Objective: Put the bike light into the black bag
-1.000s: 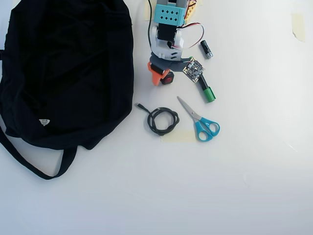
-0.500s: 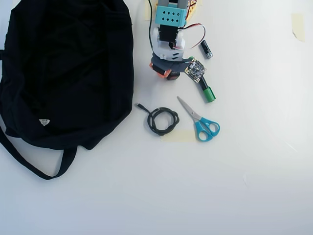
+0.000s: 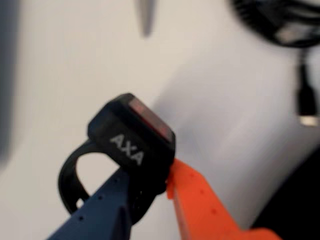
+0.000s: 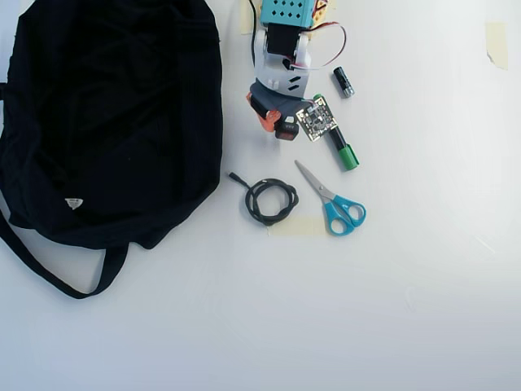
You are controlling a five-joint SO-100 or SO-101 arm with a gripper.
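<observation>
Item 1, bike light [image 3: 134, 140]: small black block with red face and white "AXA" lettering, black loop strap hanging at lower left of the wrist view. Pinched between the dark blue finger and the orange finger [image 3: 200, 200] of the gripper [image 3: 150, 187]; the table surface behind it is blurred, and it appears lifted clear. In the overhead view the light [image 4: 284, 128] sits at upper centre, under the arm.

Item 2, black bag [image 4: 114, 114]: large fabric bag filling the upper left of the overhead view, strap handles trailing to the lower left, small white tag low on its face. Well apart from the light; nothing of the light is inside it.

Item 3, bystanders: coiled black cable [image 4: 271, 200] and blue-handled scissors [image 4: 335, 201] at centre; green-capped marker [image 4: 342, 151] and small black battery [image 4: 343, 81] right of the arm.

Status: grasp judged done. Remaining: carry the light leftward over the bag, release it inside.
</observation>
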